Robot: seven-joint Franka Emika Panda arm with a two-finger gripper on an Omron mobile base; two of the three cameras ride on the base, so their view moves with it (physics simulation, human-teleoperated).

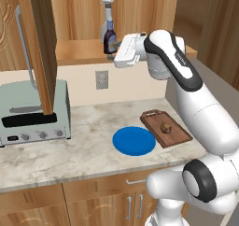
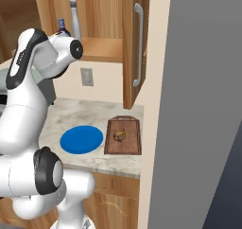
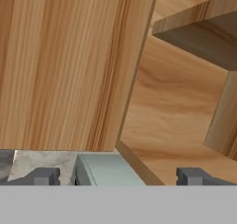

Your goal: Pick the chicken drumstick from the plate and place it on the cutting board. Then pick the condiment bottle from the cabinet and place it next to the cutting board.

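The small brown-tan chicken drumstick (image 1: pixel 164 127) lies already on the dark brown rectangular wooden cutting board (image 1: pixel 175 137), so I judge the first half of the task is done. The flat round bright blue plate (image 1: pixel 134 141) beside the board, on the pale marble counter (image 1: pixel 84 145), has nothing on it.

What is left is the small dark purple-brown condiment bottle (image 1: pixel 110 40) with its pale label. It stands upright on the shelf of the light brown wooden cabinet (image 1: pixel 79 50), just in front of a taller grey spray bottle (image 1: pixel 106 19), and it is not yet held. The gripper (image 3: pixel 118 176) is at shelf height, close beside the bottle, with its jaws fully apart and nothing between them.

In the hand view the fingertips (image 3: pixel 44 176) point toward the open tall wooden cabinet door (image 1: pixel 43 47) and the shelf's front edge, so the room on that side looks narrow. The spray bottle is very near the bottle and could be pushed. On the counter, free space shows around the board; a pale green toaster oven (image 1: pixel 35 113) stands well apart.
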